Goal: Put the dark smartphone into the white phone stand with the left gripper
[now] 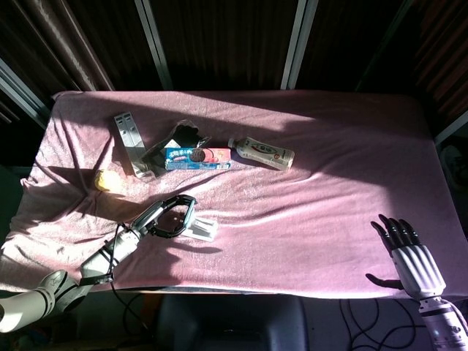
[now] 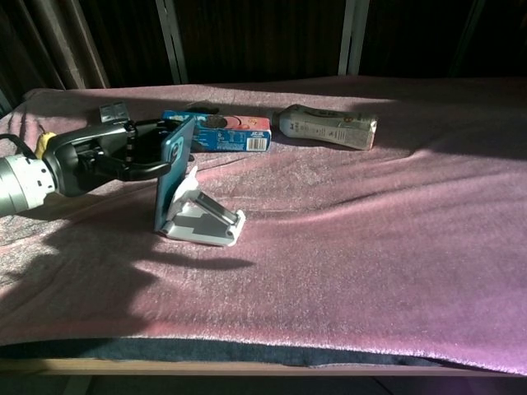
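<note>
The dark smartphone (image 2: 174, 171) stands nearly upright, leaning back against the white phone stand (image 2: 206, 220), its lower edge at the stand's front lip. My left hand (image 2: 103, 155) is letting go of the phone's upper part from the left, fingers opening around it. From above, the left hand (image 1: 162, 217) meets the phone (image 1: 190, 215) at the white stand (image 1: 202, 230) near the table's front left. My right hand (image 1: 408, 254) hovers at the front right, fingers spread, holding nothing.
A blue cookie box (image 1: 197, 157) and a lying bottle (image 1: 262, 153) sit behind the stand. A grey metal bracket (image 1: 131, 142), a dark crumpled item (image 1: 184, 136) and a small yellow object (image 1: 106, 180) lie at the back left. Pink cloth (image 1: 329, 183) covers the table.
</note>
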### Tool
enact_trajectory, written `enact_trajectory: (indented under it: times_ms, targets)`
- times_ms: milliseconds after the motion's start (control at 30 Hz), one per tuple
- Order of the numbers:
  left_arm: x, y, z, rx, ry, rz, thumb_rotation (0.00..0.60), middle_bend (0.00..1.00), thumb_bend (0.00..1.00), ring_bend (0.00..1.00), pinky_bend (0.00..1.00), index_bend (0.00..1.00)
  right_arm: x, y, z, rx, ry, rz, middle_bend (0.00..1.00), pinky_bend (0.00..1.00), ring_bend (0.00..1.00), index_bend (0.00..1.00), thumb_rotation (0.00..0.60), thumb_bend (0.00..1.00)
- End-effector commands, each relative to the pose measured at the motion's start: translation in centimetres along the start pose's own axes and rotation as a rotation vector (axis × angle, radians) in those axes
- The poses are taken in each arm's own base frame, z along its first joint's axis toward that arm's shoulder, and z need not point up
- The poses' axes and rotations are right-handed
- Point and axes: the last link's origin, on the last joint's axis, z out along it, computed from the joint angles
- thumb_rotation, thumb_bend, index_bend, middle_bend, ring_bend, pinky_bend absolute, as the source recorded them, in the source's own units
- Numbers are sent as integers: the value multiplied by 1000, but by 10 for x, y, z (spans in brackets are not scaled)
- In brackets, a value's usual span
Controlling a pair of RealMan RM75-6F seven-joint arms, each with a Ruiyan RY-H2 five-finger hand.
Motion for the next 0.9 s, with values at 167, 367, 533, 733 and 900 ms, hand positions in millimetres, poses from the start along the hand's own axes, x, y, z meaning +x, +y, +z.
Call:
enact_trajectory:
  times_ms: [167,367,533,733,900]
  targets:
    - [1,1,1,4,9,-25,600,1,321,0,62,39,0,0,0,0,-1,-1,0,0,0,0,600,203]
    - [2,2,1,-6,24,-34,600,0,316,0,33,3,0,0,0,0,0,-1,0,0,0,0,600,203]
    - [2,4,2,-22,42,-43,600,0,317,0,20,0,0,0,0,0,0,-1,0,0,0,0,600,203]
    - [0,6,2,-43,45,-20,600,0,318,0,0,0,0,0,0,0,0,-2,0,0,0,0,600,203]
    - [0,8,-5,-54,48,19,600,0,318,0,0,0,0,0,0,0,0,-4,0,0,0,0,600,203]
